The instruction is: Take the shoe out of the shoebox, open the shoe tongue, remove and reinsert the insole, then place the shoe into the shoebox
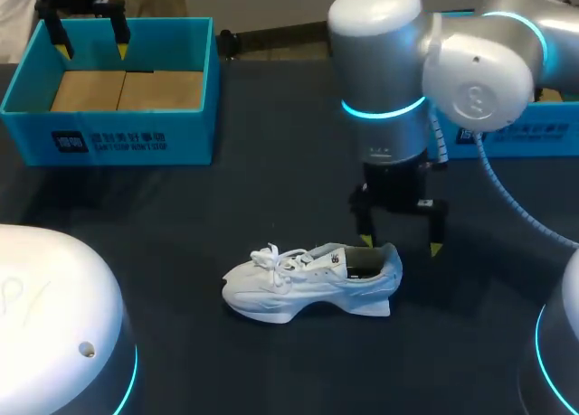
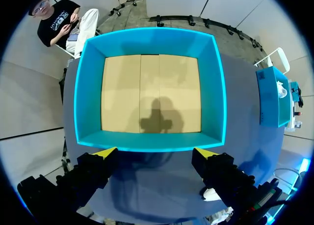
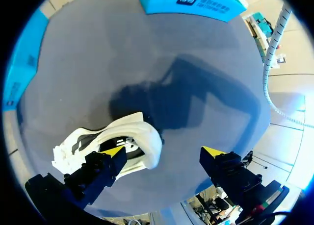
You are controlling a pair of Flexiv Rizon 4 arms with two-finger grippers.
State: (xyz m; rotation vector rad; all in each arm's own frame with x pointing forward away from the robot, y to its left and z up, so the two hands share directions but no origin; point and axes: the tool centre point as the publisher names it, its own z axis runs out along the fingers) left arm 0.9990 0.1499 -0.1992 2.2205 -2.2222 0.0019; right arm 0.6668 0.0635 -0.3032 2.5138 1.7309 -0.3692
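Note:
A white shoe (image 1: 308, 279) stands on its sole on the dark table, toe to the left, laces loose. My right gripper (image 1: 401, 245) hangs just above its heel, open. In the right wrist view the shoe (image 3: 135, 137) has its heel between the spread fingers of the gripper (image 3: 163, 152), and one fingertip (image 3: 114, 151) sits over the shoe's mouth. The blue shoebox (image 1: 109, 135) stands at the back left with a bare cardboard floor. My left gripper (image 1: 91, 49) hovers open over the box's near edge. Seen from the left wrist, the gripper (image 2: 156, 154) looks down into the shoebox (image 2: 216, 87).
A second blue box (image 1: 543, 130) stands at the back right behind my right arm, also in the left wrist view (image 2: 272, 97) and as a blue box (image 3: 196, 2) ahead of the right gripper. Bare dark tabletop (image 1: 271, 198) lies between the shoebox and the shoe.

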